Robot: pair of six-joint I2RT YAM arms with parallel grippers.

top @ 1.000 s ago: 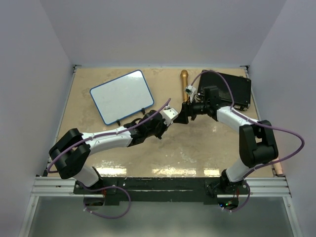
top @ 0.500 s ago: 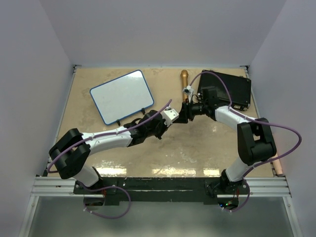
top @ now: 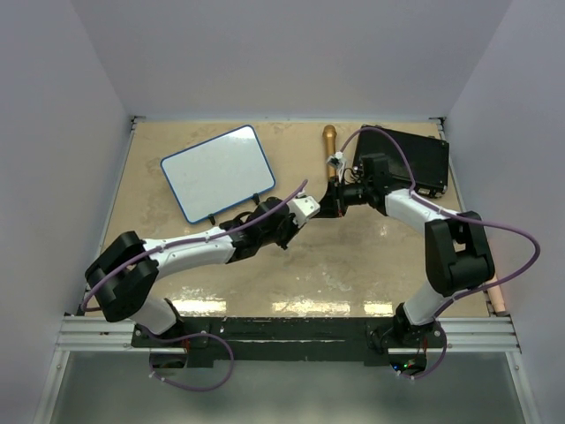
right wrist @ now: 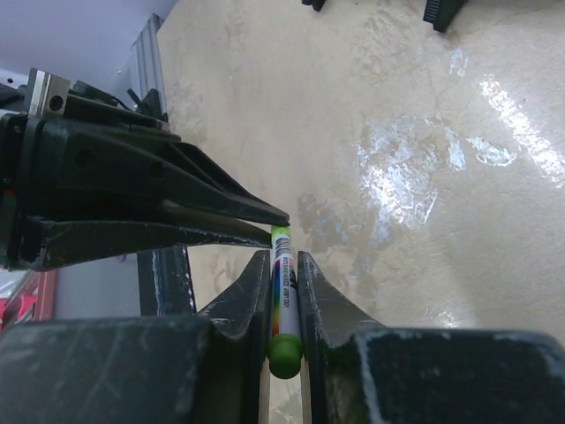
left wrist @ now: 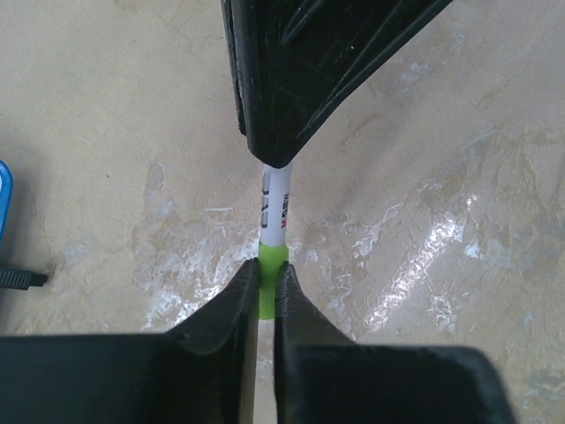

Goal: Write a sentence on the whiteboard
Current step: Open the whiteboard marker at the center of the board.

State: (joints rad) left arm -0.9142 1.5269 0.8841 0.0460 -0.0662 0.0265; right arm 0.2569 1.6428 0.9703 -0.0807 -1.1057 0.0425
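Note:
The whiteboard (top: 218, 172), white with a blue rim, lies flat at the back left, apart from both arms. The two grippers meet tip to tip over the middle of the table. A white marker (right wrist: 283, 291) with green ends runs between them. My right gripper (right wrist: 282, 265) is shut on its printed barrel. My left gripper (left wrist: 267, 278) has its jaws pressed on both sides of the marker's green end (left wrist: 272, 265). From above, the left gripper (top: 309, 209) and the right gripper (top: 328, 205) hide the marker.
A black rectangular case (top: 406, 162) lies at the back right, just behind the right arm. A golden-brown cylinder (top: 329, 143) lies at the back centre. The whiteboard's blue corner (left wrist: 3, 199) and a black clip (left wrist: 22, 278) show at the left wrist view's left edge.
The right gripper has closed its jaws onto the marker barrel. The right gripper has drifted slightly left. The whiteboard has not moved.

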